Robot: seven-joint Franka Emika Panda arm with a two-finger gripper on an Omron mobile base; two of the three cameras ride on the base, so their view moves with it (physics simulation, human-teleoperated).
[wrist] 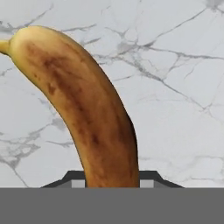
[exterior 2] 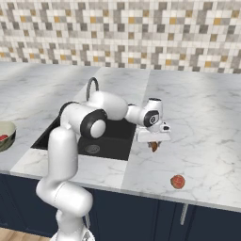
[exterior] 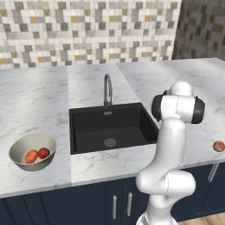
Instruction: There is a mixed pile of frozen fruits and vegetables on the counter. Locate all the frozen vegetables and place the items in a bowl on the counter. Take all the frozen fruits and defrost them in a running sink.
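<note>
From the left base view, I see the white marble counter with grey veins (exterior: 39, 94) and the black box-shaped sink (exterior: 112, 127) set in it, with the tall curved grey metal tap (exterior: 107, 90) behind it. The wide round beige-grey bowl (exterior: 32, 151) sits on the counter left of the sink, and in it lie the short orange carrot piece (exterior: 31, 156) and the small shiny red tomato ball (exterior: 43, 153), touching each other. The small round reddish-peach apple ball (exterior: 219, 146) rests on the counter far to the right. From the right base view, my arm reaches over the sink's right edge, and my claw (exterior 2: 154, 146) points down at the counter just beside the sink, with something brownish between its tips. The apple ball lies nearer the front edge, apart from my claw. From the hand view, the curved yellow-brown banana with dark spots (wrist: 87, 113) stands up between my two dark fingertips (wrist: 151, 178); my claw is clenched on it, with marble behind.
</note>
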